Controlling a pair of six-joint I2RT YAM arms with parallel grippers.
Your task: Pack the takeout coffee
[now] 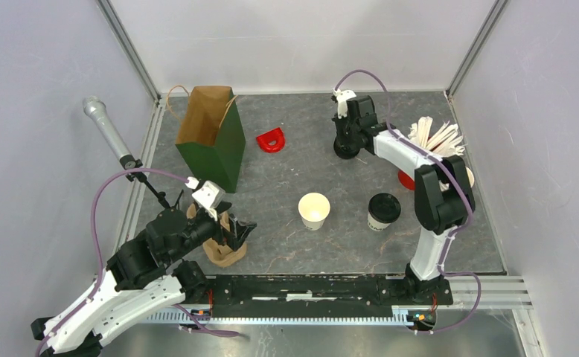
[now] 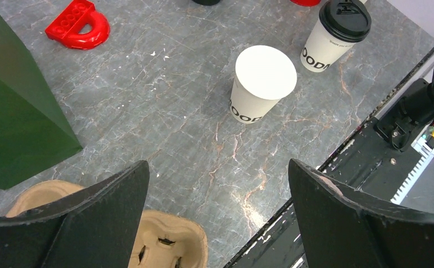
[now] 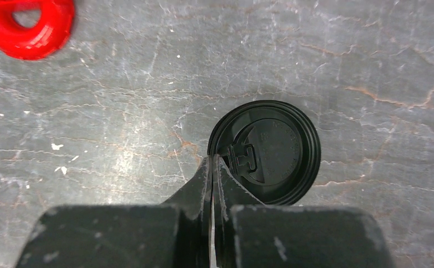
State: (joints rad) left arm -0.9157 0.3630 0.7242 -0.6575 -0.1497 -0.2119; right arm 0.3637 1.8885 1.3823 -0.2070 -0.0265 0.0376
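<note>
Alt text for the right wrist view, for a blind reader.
The shut right gripper sits at the rim of a black lid lying flat on the grey table; whether it pinches the rim is unclear. A red piece sits at top left.

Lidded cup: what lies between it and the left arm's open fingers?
A lidless cream cup stands there, nothing else; this shows clearest in the top external view.

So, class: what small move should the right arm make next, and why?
Probably lift straight up a little: the right gripper is shut at the rim of the round black plastic lid lying flat on the grey marbled table, and the cream-white paper cup stands uncovered.
</note>
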